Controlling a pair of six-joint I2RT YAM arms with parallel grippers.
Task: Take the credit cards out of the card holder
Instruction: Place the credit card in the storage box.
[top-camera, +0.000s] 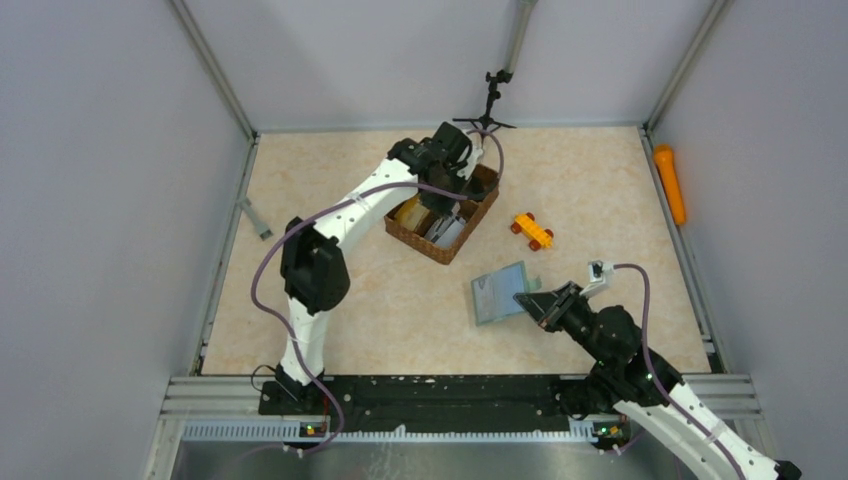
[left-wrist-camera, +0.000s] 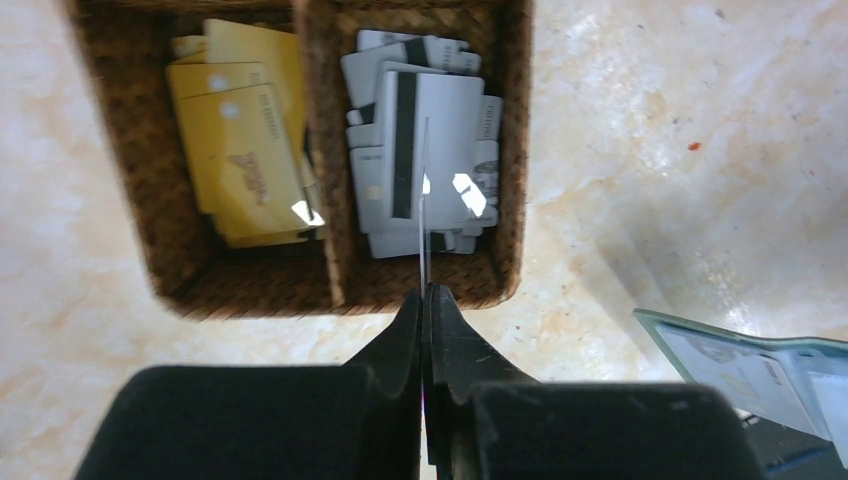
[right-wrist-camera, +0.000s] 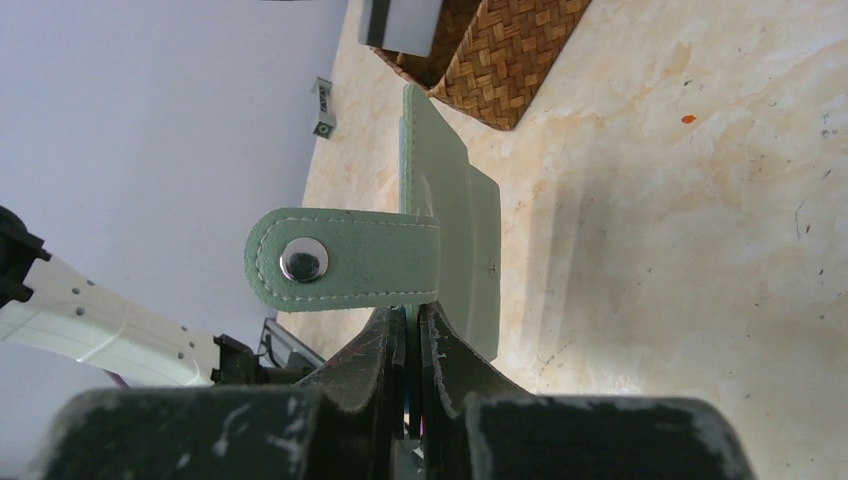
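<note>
Currently left gripper (left-wrist-camera: 424, 300) pinched shut on one credit card (left-wrist-camera: 424, 190), edge-on above grey cards (left-wrist-camera: 460, 150) in wicker tray (left-wrist-camera: 512, 200). Right gripper (right-wrist-camera: 412, 320) clamped narrow on card holder (right-wrist-camera: 460, 230) edge, apart from tray.

Top view looks down from behind both arms. Close wrist views share the brown wicker tray (left-wrist-camera: 514, 150) (right-wrist-camera: 500, 62), upper frame.

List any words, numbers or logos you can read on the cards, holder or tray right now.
Nothing is legible in any view.
Gold cards in the wicker tray: embossed marks, too blurred.
Grey cards: small print, too small.
Held card: edge-on, face hidden.
Card holder: faint print inside, blurred.
Strap: bare snap, no lettering.
</note>
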